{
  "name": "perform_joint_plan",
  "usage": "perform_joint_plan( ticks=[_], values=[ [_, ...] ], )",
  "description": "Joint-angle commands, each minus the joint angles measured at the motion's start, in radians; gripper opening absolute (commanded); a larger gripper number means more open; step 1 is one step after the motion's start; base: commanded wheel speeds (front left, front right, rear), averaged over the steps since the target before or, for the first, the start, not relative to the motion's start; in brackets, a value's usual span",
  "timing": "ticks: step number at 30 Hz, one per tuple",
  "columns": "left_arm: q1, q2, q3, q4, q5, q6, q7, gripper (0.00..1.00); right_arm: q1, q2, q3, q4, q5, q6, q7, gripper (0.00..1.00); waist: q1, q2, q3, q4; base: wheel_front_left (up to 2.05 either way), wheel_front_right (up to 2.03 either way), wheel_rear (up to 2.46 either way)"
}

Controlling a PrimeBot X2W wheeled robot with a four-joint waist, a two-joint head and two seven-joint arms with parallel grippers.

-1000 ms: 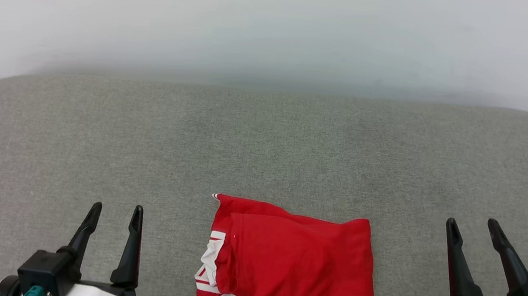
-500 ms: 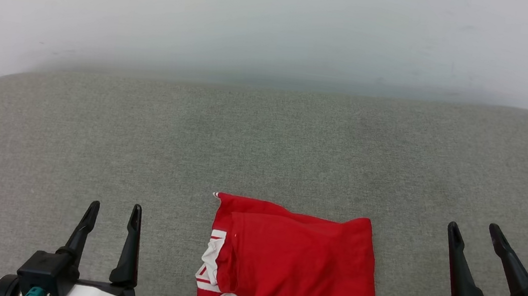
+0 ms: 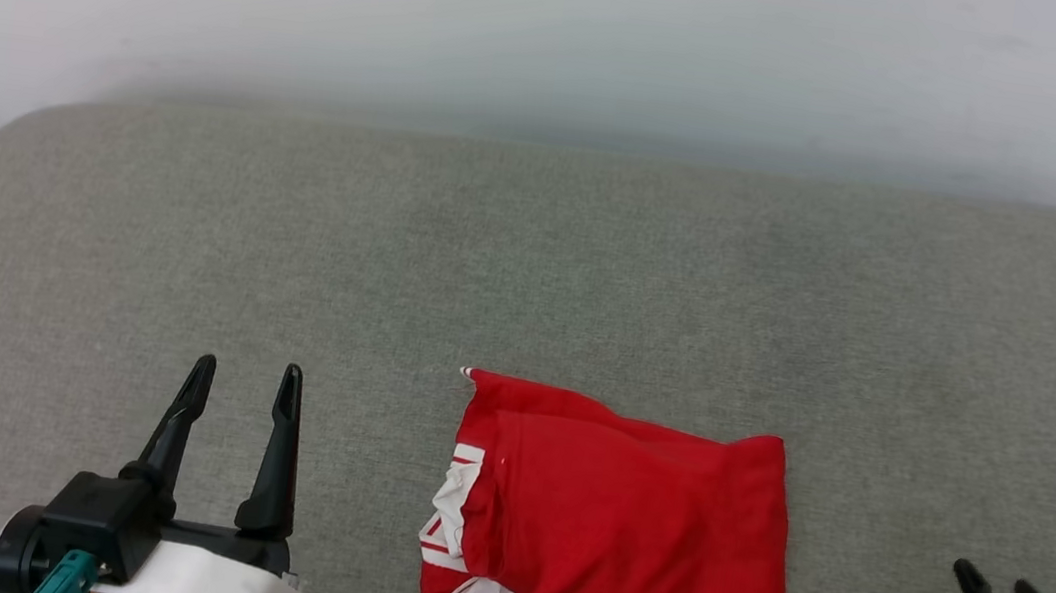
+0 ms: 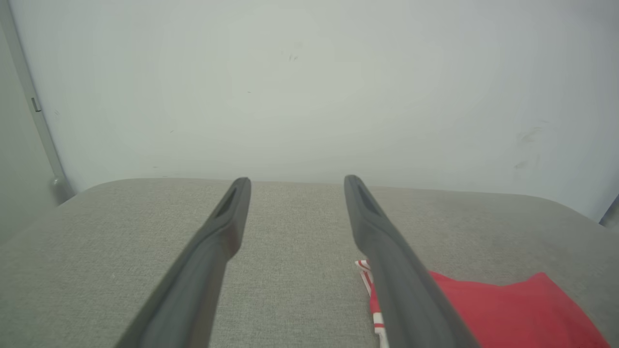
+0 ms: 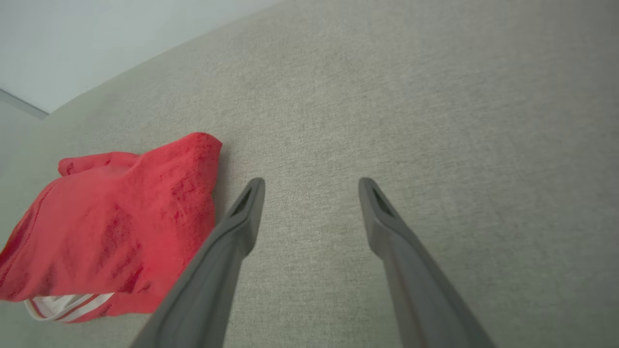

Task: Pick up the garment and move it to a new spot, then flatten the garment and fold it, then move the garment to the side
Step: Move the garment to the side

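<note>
The folded red garment (image 3: pixel 610 528) lies flat on the grey cushion (image 3: pixel 532 267). The left gripper (image 3: pixel 247 370) stands well off to the garment's left, the right gripper (image 3: pixel 992 577) off to its right, both with fingers spread apart and empty, neither touching the cloth.

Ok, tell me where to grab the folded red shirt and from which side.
Pinch the garment along its right edge, coming in from the right with the open right gripper. That edge looks like one tidy stack, while the left edge shows loose white sleeve layers that could spill.
</note>
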Motion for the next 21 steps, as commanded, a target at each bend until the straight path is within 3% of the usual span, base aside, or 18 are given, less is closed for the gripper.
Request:
perform_joint_plan(
  ticks=[1, 6, 19, 20, 21],
  values=[
    [-0.015, -0.005, 0.004, -0.004, 0.010, -0.007, -0.004, 1.00, -0.022, -0.016, 0.013, 0.018, 0.035, 0.000, 0.034, 1.00, 0.0000, -0.0001, 0.021, 0.016, 0.00, 0.00, 0.00],
    [-0.046, -0.023, 0.013, -0.004, 0.011, -0.028, -0.004, 1.00, -0.069, -0.036, 0.090, 0.081, 0.159, 0.000, 0.159, 1.00, 0.0000, -0.0001, 0.073, 0.043, 0.00, 0.00, 0.00],
    [-0.133, -0.058, 0.019, 0.041, 0.030, -0.089, -0.004, 1.00, -0.211, -0.071, 0.351, 0.234, 0.357, -0.001, 0.138, 1.00, 0.0000, -0.0001, 0.176, 0.099, 0.00, 0.00, 0.00],
    [-0.136, -0.061, 0.021, 0.045, 0.033, -0.093, -0.004, 1.00, -0.218, -0.079, 0.367, 0.247, 0.363, -0.001, 0.136, 0.81, 0.0000, -0.0001, 0.178, 0.101, 0.00, 0.00, 0.00],
    [-0.139, -0.063, 0.023, 0.048, 0.034, -0.095, -0.004, 1.00, -0.223, -0.092, 0.388, 0.257, 0.361, -0.001, 0.130, 0.23, 0.0000, -0.0001, 0.180, 0.104, 0.00, 0.00, 0.00]
  ],
)
